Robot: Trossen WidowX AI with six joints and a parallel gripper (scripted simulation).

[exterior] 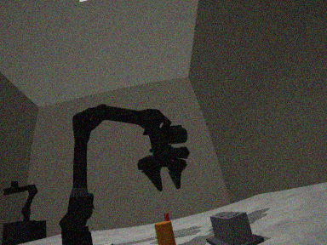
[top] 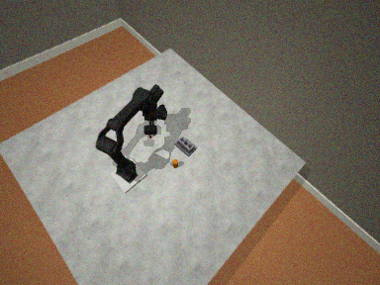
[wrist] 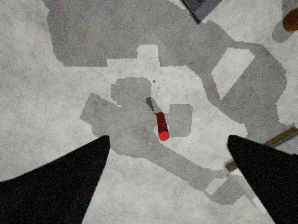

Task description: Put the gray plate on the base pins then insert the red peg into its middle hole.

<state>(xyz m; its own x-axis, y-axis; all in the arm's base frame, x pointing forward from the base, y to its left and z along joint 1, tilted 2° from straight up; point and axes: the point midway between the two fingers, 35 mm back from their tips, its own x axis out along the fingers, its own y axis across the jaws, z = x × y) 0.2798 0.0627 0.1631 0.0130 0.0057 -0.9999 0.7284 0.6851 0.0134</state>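
The gray plate (top: pixel 186 145) (exterior: pixel 230 223) appears to lie flat on the darker, wider base (exterior: pixel 256 241); dark round holes show in its top, and the pins cannot be made out. A corner of this assembly shows at the top edge of the wrist view. The red peg (top: pixel 149 137) (exterior: pixel 166 217) (wrist: pixel 161 124) stands upright on the table, apart from the plate. My gripper (top: pixel 150 133) (exterior: pixel 169 190) (wrist: pixel 168 140) is open and empty, pointing down above the peg. In the wrist view the peg's top shows between the two fingertips.
An orange cylinder (top: pixel 175 163) (exterior: pixel 165 233) (wrist: pixel 292 20) stands on the pale table (top: pixel 198 218), near the plate. In the exterior view it stands in front of the peg and hides its lower part. Arm shadows fall around the peg.
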